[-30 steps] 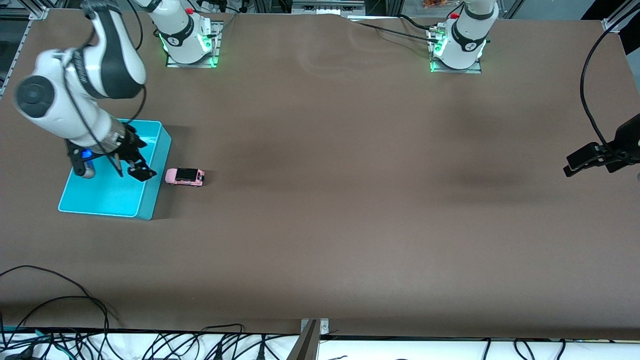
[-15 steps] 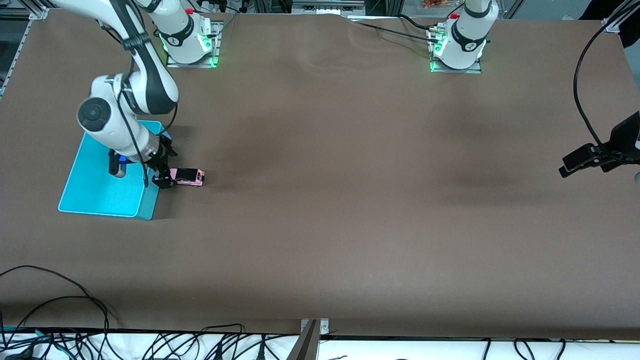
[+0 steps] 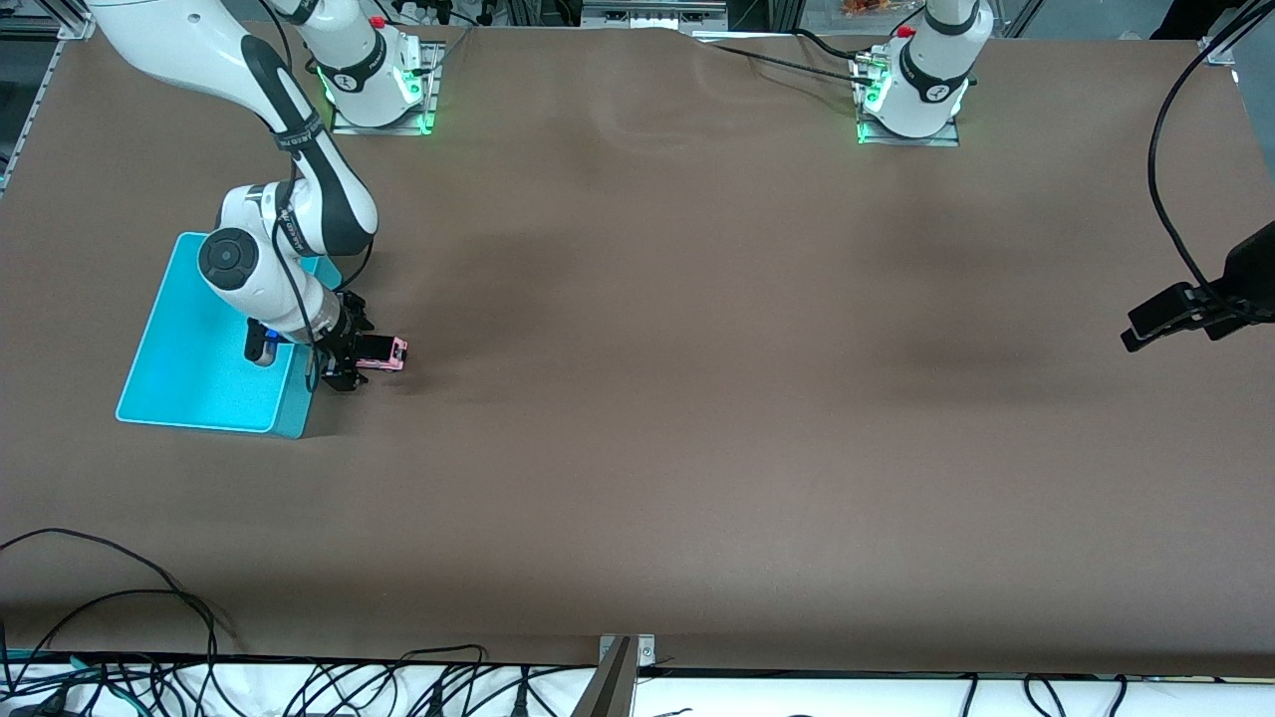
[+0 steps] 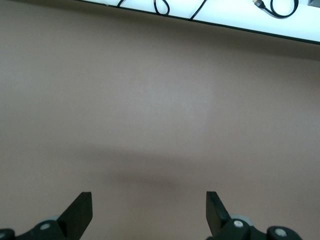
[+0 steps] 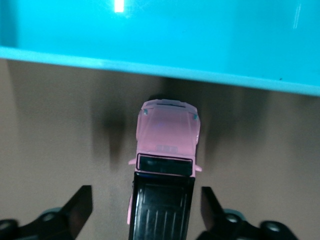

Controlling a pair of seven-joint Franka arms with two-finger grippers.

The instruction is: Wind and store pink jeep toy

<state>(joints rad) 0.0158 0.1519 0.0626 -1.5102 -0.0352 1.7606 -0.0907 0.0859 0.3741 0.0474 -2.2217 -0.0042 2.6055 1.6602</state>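
The pink jeep toy [image 3: 385, 353] stands on the brown table beside the cyan bin [image 3: 199, 383], toward the left arm's end of it. In the right wrist view the pink jeep toy [image 5: 167, 142] shows a pale-pink bonnet pointing at the bin wall [image 5: 160, 67] and a black ribbed roof. My right gripper [image 3: 346, 360] is low at the table and straddles the rear of the jeep. That right gripper [image 5: 146, 207] is open, with a strip of table showing between each finger and the car. My left gripper [image 3: 1138, 332] waits open above the table at the left arm's end, and this left gripper [image 4: 149, 212] holds nothing.
The bin has nothing in the part that shows. Cables [image 3: 120, 607] lie along the table edge nearest the camera. A black cable [image 3: 1165, 159] loops up from the left arm.
The right arm swung from over the bin to the jeep and came down with a finger on each side of it. The left gripper hardly shifted.
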